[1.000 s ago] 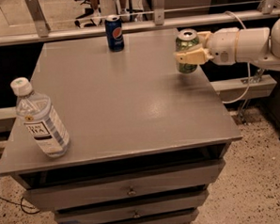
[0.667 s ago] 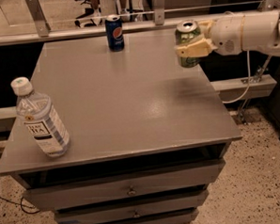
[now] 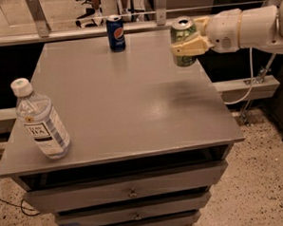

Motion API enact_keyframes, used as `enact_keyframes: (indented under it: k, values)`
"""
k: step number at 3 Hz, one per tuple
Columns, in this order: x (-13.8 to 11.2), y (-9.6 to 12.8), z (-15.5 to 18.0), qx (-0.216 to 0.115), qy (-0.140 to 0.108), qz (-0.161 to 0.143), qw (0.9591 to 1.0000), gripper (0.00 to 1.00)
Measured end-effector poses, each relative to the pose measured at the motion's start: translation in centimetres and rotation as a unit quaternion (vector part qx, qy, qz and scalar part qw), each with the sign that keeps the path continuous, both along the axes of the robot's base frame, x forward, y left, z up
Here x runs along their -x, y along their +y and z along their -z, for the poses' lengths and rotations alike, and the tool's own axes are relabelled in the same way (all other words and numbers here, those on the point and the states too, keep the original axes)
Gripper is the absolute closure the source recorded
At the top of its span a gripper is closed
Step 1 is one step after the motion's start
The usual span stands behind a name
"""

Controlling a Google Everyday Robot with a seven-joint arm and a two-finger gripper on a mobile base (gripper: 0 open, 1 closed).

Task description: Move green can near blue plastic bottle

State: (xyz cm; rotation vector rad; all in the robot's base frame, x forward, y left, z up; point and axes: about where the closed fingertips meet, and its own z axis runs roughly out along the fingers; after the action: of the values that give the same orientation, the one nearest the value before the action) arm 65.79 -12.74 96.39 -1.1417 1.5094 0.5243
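The green can [image 3: 183,40] is held upright in the air above the table's right side, near the far right corner. My gripper [image 3: 191,43] comes in from the right on a white arm and is shut on the can, with a pale finger [image 3: 190,46] across its middle. The blue plastic bottle [image 3: 39,121], clear with a white cap and a white-and-blue label, stands tilted near the table's front left corner, far from the can.
A dark blue Pepsi can [image 3: 115,33] stands at the table's far edge, middle. The grey table [image 3: 127,111] has drawers below. A metal rail runs behind it. A white cable hangs at the right, above speckled floor.
The gripper has lifted the green can off the table and carried it up and slightly left. The bottle and the Pepsi can have not moved.
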Motion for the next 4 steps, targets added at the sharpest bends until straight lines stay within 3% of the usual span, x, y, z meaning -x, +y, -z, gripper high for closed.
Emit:
enact_keyframes:
  k: [1,3,4]
  values:
    - [0.9,5.2,-0.2,-0.031,0.005,-0.041,0.9986,1.00]
    - [5.6,15.3,-0.3,-0.067,0.031,-0.115,0.9906,1.00]
    - [8.7,18.2,0.5,-0.076,0.052,-0.137,0.9862,1.00]
